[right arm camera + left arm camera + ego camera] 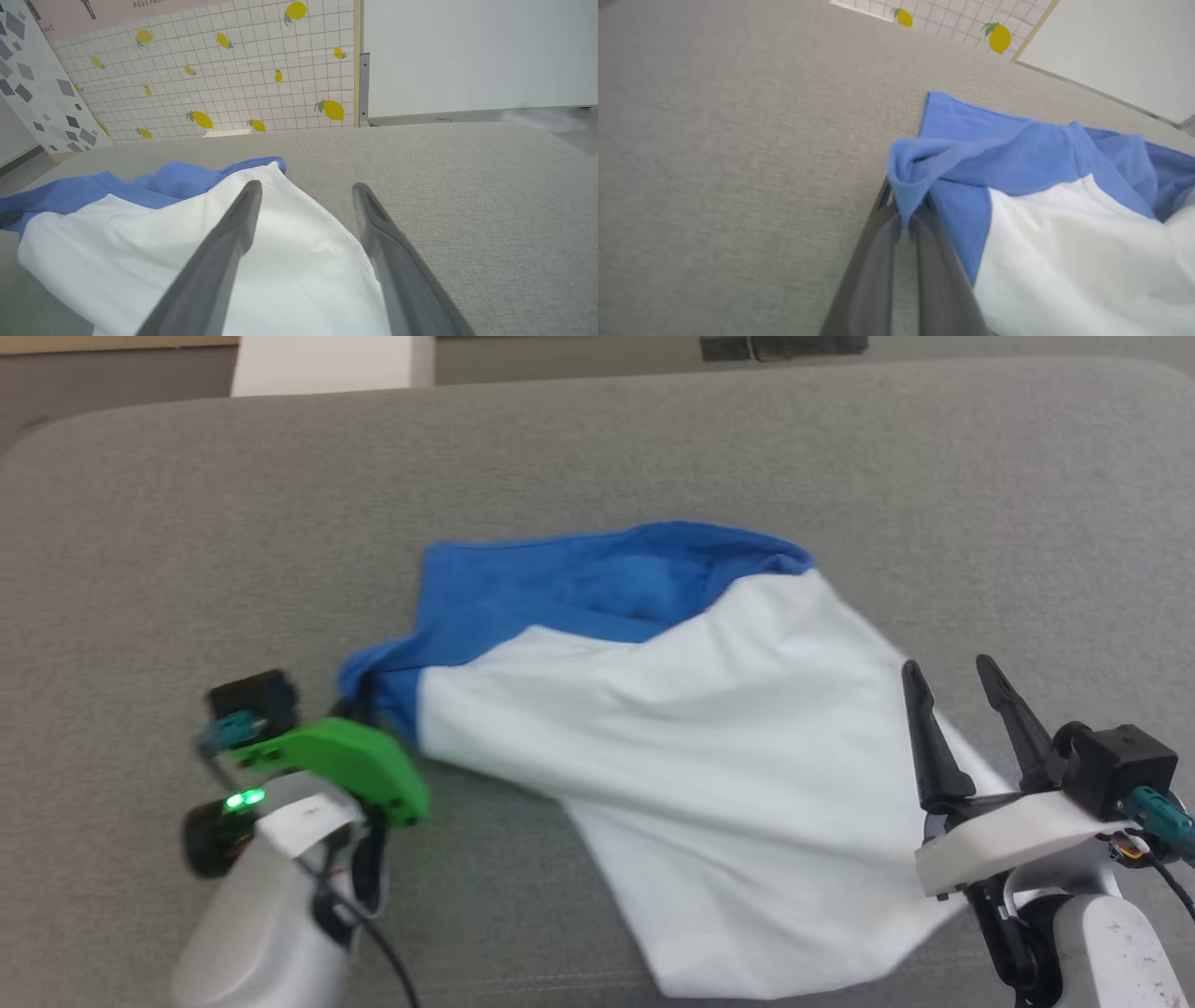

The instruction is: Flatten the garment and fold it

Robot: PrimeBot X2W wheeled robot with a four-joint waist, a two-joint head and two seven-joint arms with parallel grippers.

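Head view: the garment (709, 747) lies rumpled on the grey cushion (597, 448), approx. mid-frame. The blue part is bunched at the far and left side. The white body spreads toward the near right w/ a few soft creases, and one white corner reaches the bottom edge of the frame. No lettering or print is on show.

Left wrist view: the left gripper (906, 212) is pinched tight on a blue fold at the garment's left end. Fingers are together w/ the cloth btwn the tips, and the fold stands up a bit off the cushion.

The right gripper (948, 667) is at the garment's right edge, fingers spread wide and gripping nothing. In the right wrist view one finger (233, 233) sits over white cloth, the other over bare cushion, w/ the white edge running btwn them. The tips don't touch the fabric.

Beyond the cushion there's a lemon-print tiled wall (233, 84) and a plain white panel (467, 51).
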